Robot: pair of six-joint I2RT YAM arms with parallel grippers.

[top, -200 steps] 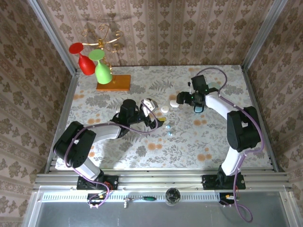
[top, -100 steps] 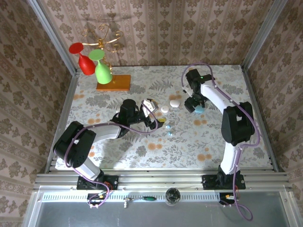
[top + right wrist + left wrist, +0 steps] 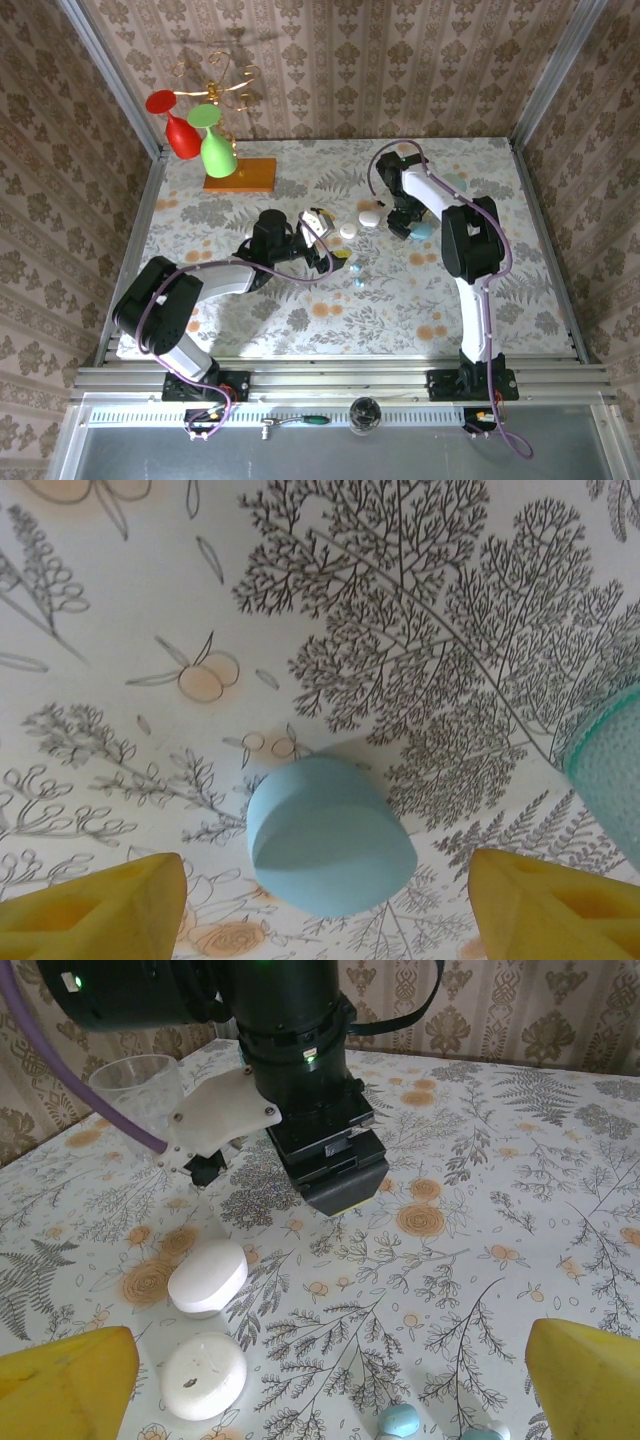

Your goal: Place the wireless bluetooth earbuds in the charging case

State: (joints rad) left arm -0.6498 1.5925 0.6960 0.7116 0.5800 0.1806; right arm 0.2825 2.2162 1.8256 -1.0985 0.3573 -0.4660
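The charging case (image 3: 330, 835) lies flat on the table (image 3: 480, 610), right of centre, long axis running upper left to lower right in the right wrist view. The right gripper (image 3: 322, 908) straddles it, fingers apart, touching nothing. The left gripper (image 3: 325, 1385) gapes wide, empty, near the earbuds (image 3: 400, 1420). Since 1 second ago the right arm (image 3: 440, 205) has folded inward; the case has stayed.

Teal cup (image 3: 610, 770) beside charging case (image 3: 330, 835) — other sides bare table (image 3: 150, 600).

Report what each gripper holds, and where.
Nothing is held. The left gripper is open; the right gripper hangs open over the case, fingers clear of it.
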